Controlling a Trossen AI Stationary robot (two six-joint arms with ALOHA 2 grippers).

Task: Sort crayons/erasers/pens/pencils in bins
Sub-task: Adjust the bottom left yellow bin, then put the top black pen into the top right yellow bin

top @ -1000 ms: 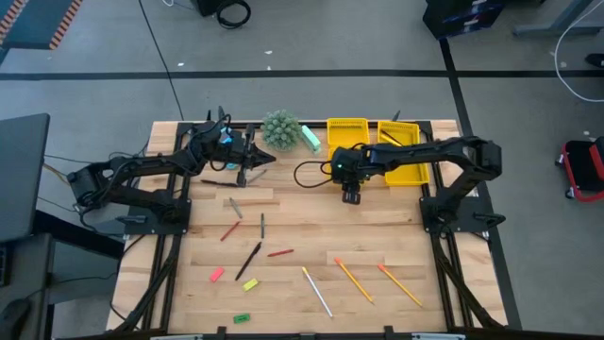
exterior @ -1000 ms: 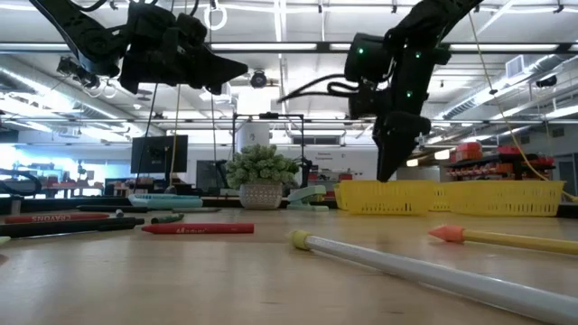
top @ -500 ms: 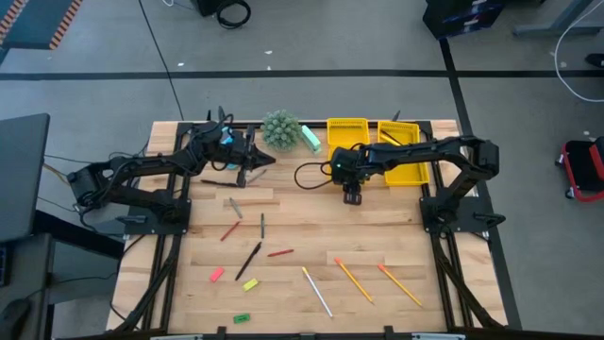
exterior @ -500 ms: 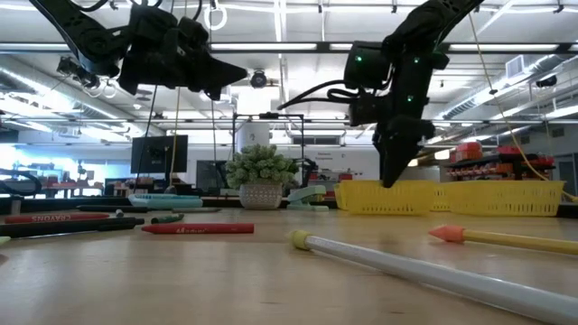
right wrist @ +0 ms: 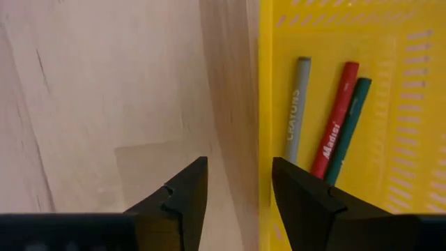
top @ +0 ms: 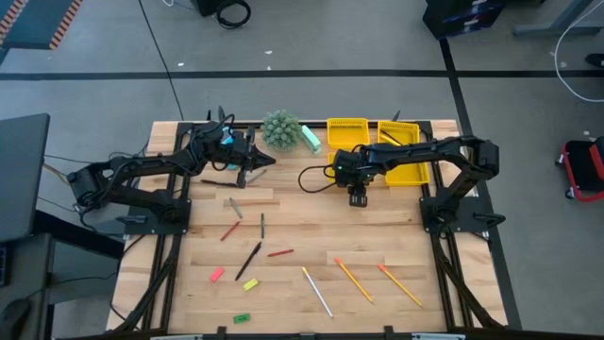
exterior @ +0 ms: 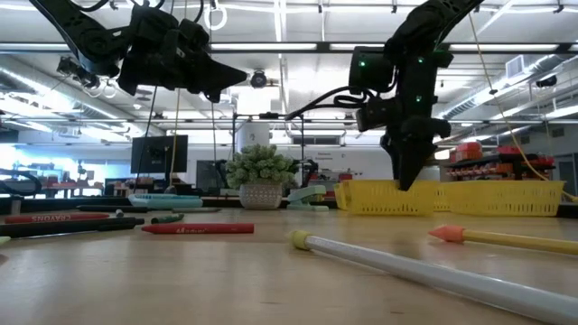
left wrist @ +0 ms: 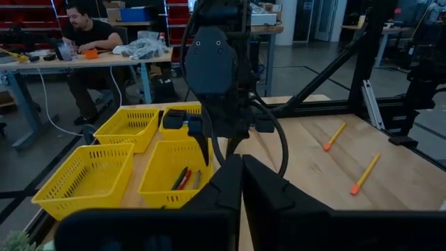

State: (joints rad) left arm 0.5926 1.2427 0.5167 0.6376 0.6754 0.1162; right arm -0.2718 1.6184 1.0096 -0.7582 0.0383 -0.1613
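Far left, the left gripper (top: 247, 162) hangs above the back of the tabletop (top: 302, 222) beside a small potted plant (top: 280, 127), its jaws pressed together and carrying nothing.

Toward the middle and front lie the loose things: crayons (top: 279, 253) and pens (top: 248, 260) in a cluster nearer the left arm, and three erasers (top: 250, 284) close to the front left edge. Further right, the pencils (top: 354, 280) lie slanted near the front edge, their long axes running diagonally from back-left to front-right.

The right gripper (top: 358, 196) hovers just in front of the yellow bins (top: 346, 127) at the back, jaws spread and empty. Its wrist view shows the jaws straddling a bin's wall, with three crayons (right wrist: 336, 120) already lying inside.

The pencils lie well apart from these open jaws, straight toward the front edge. The right arm is probably the nearer one, and its jaws would need to turn across a pencil's slanted length.
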